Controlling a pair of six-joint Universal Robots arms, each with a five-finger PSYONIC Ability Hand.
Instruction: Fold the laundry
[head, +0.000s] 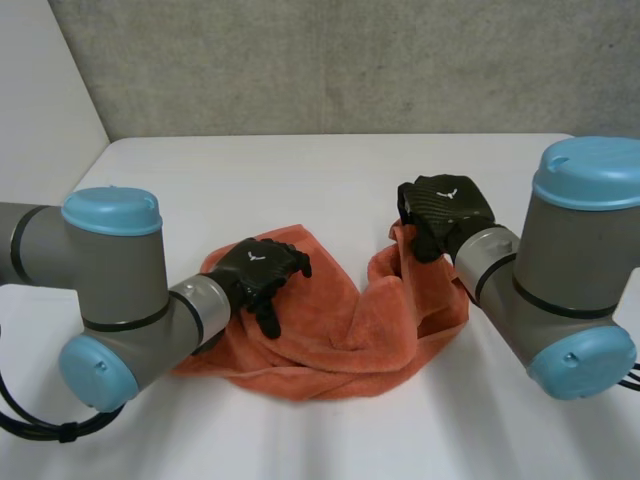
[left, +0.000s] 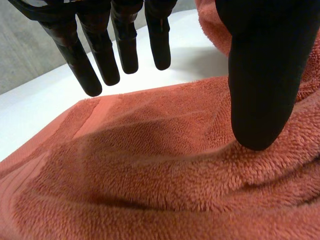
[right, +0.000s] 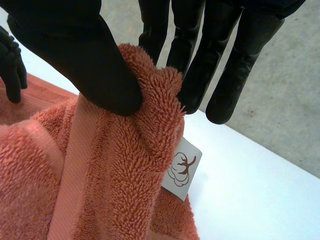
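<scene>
An orange towel (head: 345, 340) is lying crumpled in the middle of the white counter (head: 300, 180). The left hand (head: 262, 272) is hovering over the towel's 9 o'clock part, its fingers (left: 82, 60) hanging straight and released above the cloth while its thumb (left: 257, 100) is touching the pile. The right hand (head: 445, 212) is grasping the towel's raised edge at 2 o'clock, pinching it between thumb and straight fingers, just above a white label (right: 182, 169).
</scene>
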